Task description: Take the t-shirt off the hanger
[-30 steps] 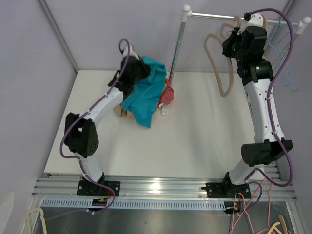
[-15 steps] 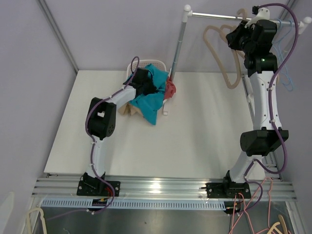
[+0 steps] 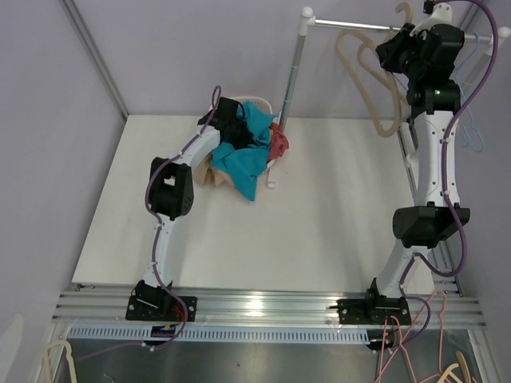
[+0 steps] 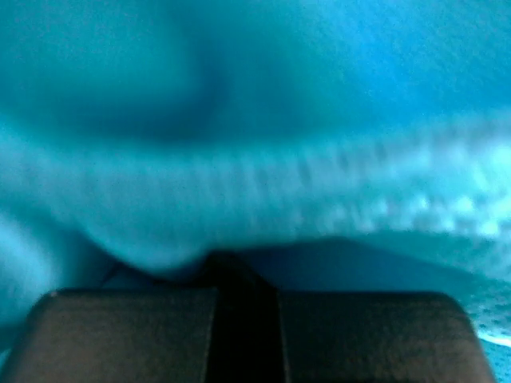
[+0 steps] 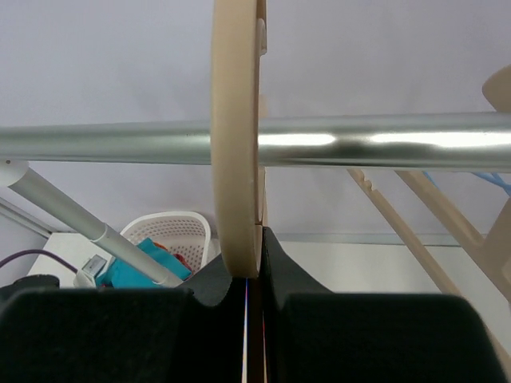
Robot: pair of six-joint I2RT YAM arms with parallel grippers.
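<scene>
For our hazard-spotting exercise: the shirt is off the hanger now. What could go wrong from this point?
The teal t-shirt seems to spill over the rim of the white basket; if the left end effector releases here, it may slide onto the table. The right end effector pinches the beige hanger close to the rail; a misjudged move could knock the hanger against it.

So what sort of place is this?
Likely a robotics lab test cell: a flat white table, a silver metal clothes rail, and ribbed aluminium mounting rails along the near edge.
</scene>
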